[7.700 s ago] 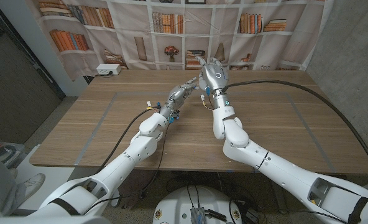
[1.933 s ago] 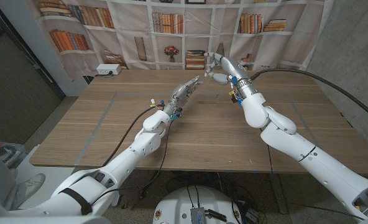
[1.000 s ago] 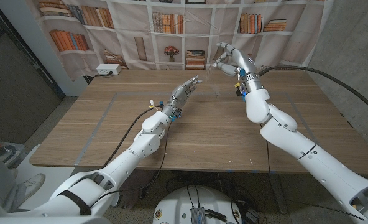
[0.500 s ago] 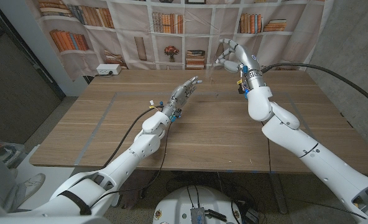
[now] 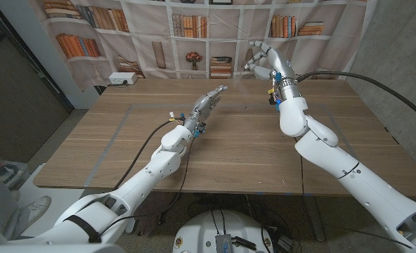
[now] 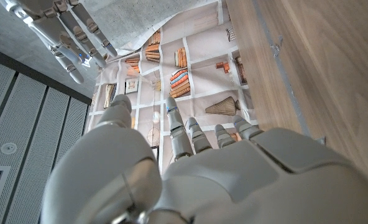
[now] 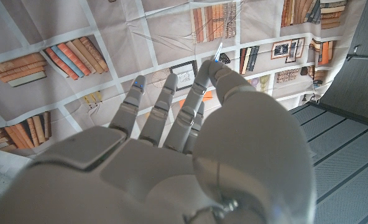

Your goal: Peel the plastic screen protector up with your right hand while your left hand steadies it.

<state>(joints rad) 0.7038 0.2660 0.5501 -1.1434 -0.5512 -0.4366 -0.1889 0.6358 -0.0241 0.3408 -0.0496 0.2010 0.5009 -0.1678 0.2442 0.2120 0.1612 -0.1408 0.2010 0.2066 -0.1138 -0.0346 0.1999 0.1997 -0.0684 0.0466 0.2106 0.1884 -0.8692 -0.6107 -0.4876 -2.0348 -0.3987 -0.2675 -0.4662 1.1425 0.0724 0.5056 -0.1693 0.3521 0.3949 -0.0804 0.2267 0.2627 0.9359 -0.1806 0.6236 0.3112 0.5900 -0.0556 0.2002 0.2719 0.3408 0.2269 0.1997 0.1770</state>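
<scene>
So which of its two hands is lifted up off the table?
Both. The right hand is raised high in front of the bookshelf backdrop with fingertips pinched together. The left hand is lower, but also well above the table, fingers stretched out.

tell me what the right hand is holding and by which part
The right hand pinches a thin clear film, seemingly the screen protector, by one edge between thumb and fingertip.

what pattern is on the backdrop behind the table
Printed bookshelves with books on the backdrop, clearest in the head view.

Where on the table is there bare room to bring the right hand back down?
The wood under and beside the raised right hand is bare, out to the table's right edge. The middle strip between the two forearms is bare too. It is tightest near the left hand, whose fingertips reach toward the far middle.
</scene>
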